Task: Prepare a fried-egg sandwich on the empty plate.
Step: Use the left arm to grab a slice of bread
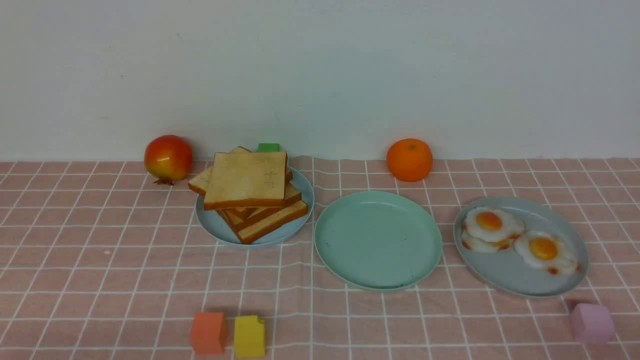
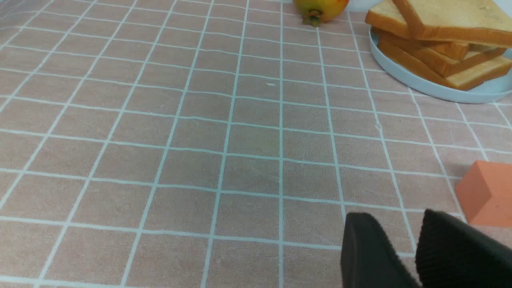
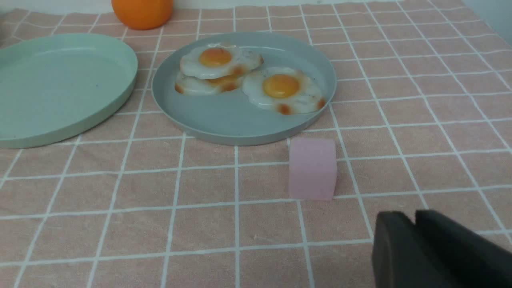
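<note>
The mint-green plate point(image 1: 378, 240) sits at the middle of the table with nothing on it; it also shows in the right wrist view point(image 3: 60, 88). No fried-egg sandwich is in view. A pile of toast slices point(image 1: 247, 180) lies on the pale blue plate point(image 1: 215, 225) to its left. Fried eggs point(image 1: 489, 222) lie on the grey-blue plate point(image 1: 515, 275) to its right. Neither gripper shows in the front view. My left gripper point(image 2: 394, 218) is slightly open and empty over bare cloth, near the toast point(image 2: 452, 24). My right gripper point(image 3: 414, 214) is barely open and empty, short of the eggs point(image 3: 282, 88).
A red-yellow fruit point(image 1: 168, 156), a green block point(image 1: 268, 147) and an orange point(image 1: 409, 159) stand by the back wall. An orange block point(image 1: 208, 332) and a yellow block point(image 1: 249, 336) sit at the front left. A pink block point(image 1: 592, 323) sits at the front right.
</note>
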